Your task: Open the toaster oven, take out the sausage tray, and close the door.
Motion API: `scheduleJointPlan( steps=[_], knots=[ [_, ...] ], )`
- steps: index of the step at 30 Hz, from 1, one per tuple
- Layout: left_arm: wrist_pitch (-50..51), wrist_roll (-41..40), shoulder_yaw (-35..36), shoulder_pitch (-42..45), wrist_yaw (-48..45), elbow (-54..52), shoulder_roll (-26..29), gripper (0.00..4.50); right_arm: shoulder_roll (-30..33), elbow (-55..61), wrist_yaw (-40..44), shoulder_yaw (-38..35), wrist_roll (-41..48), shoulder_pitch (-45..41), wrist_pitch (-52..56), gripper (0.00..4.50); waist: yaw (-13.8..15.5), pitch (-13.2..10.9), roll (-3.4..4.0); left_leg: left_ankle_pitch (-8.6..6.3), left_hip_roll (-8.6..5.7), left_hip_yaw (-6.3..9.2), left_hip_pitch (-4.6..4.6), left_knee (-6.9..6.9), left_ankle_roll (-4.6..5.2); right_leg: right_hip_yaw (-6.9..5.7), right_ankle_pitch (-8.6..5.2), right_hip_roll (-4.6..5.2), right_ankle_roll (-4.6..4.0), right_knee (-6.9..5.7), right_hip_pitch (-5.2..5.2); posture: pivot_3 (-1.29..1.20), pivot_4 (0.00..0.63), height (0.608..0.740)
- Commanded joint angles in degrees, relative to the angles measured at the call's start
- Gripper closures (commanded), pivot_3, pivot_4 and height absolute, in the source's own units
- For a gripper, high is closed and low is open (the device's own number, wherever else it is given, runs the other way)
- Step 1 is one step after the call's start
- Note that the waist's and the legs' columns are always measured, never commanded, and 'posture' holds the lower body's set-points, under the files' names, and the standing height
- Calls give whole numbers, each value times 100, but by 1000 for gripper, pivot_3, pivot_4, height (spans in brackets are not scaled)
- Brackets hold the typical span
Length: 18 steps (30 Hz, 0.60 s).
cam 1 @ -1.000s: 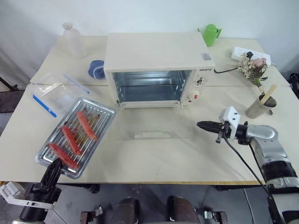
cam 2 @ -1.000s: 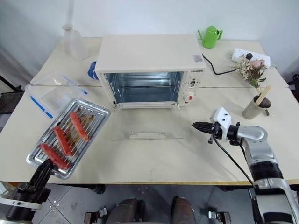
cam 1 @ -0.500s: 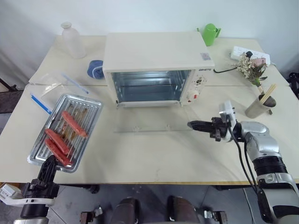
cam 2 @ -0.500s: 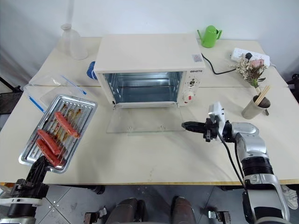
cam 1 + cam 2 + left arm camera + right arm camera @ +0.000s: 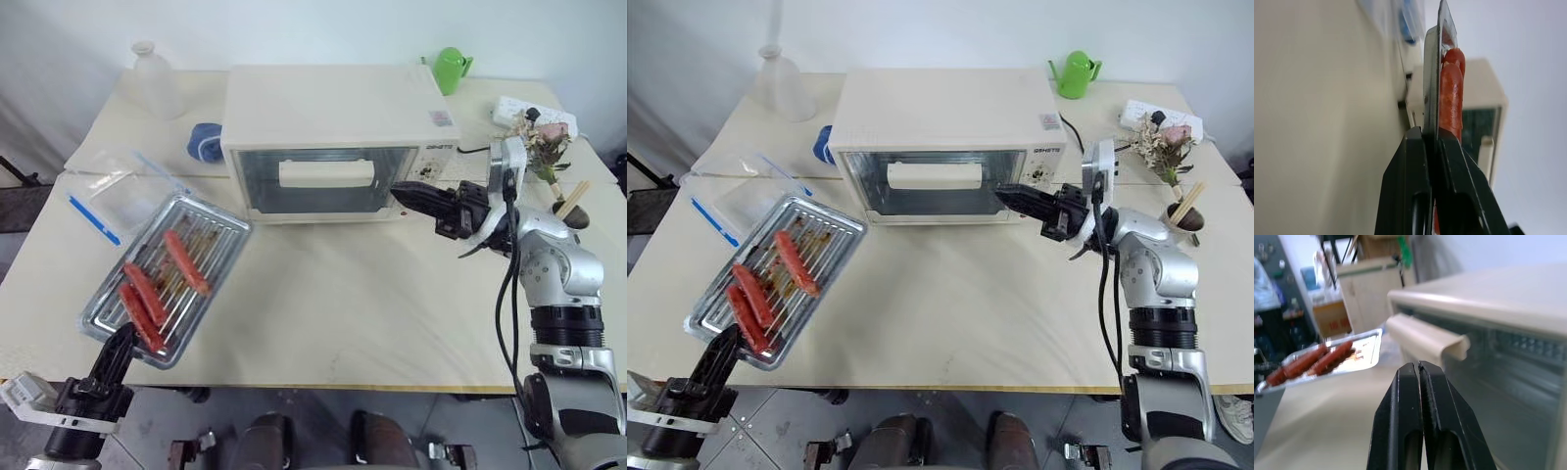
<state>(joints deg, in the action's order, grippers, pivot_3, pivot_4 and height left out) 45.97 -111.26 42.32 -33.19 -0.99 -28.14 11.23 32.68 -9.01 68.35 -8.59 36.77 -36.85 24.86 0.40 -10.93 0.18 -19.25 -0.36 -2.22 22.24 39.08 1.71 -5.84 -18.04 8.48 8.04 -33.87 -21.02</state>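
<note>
The cream-white toaster oven stands at the table's middle back. Its glass door is up against the front, with the bar handle across it. My right gripper is shut on nothing, its tips just in front of the door's right edge by the knobs. The handle runs just past those tips in the right wrist view. The sausage tray, with three red sausages, slants over the table's front left. My left gripper is shut on its near corner, pinching the tray's rim.
A clear plastic box with a blue strip lies behind the tray. A white bottle and a blue object sit at the back left. At the back right are a green watering can, a power strip, flowers and a metal cup.
The door has swung up from lying flat on the table to shut against the oven. My right gripper rose and moved left to the oven's front. The left gripper keeps hold of the tray.
</note>
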Motion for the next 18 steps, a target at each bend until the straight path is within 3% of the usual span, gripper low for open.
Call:
scheduleJointPlan(
  steps=[1,6,11,15,18],
  knots=[
    [397,-174,-229,-84,-280,173,542,4500,472,784,306,-56,-244,769,-392,3551,49,0,1,-1,-4,-1,2,0,3,0,0,0,0,2,0,0,150,740],
    [814,-174,-635,534,-333,760,1436,4500,986,1167,707,-310,-519,2032,-1135,1779,90,-1,5,0,-7,-16,-2,2,15,-14,0,-7,1,4,5,0,150,740],
    [1218,-174,-1179,1583,-217,1562,2159,4500,1066,1149,848,-884,-331,2837,-1611,90,76,-4,13,18,-5,-41,-43,2,18,-9,5,-7,10,-1,32,0,150,740],
    [1715,-10,-2250,3072,-81,2461,2817,4500,1243,1648,603,-1397,-64,3564,-1214,38,110,-4,22,13,-1,-47,-78,-7,11,-1,3,-6,6,-12,49,0,150,740],
    [1975,192,-2717,3744,-190,2866,2914,4500,1204,2074,458,-1632,2,4084,-1188,38,86,-2,25,9,-4,-46,-79,-12,9,0,4,-6,8,-20,48,0,150,740]
  ],
)
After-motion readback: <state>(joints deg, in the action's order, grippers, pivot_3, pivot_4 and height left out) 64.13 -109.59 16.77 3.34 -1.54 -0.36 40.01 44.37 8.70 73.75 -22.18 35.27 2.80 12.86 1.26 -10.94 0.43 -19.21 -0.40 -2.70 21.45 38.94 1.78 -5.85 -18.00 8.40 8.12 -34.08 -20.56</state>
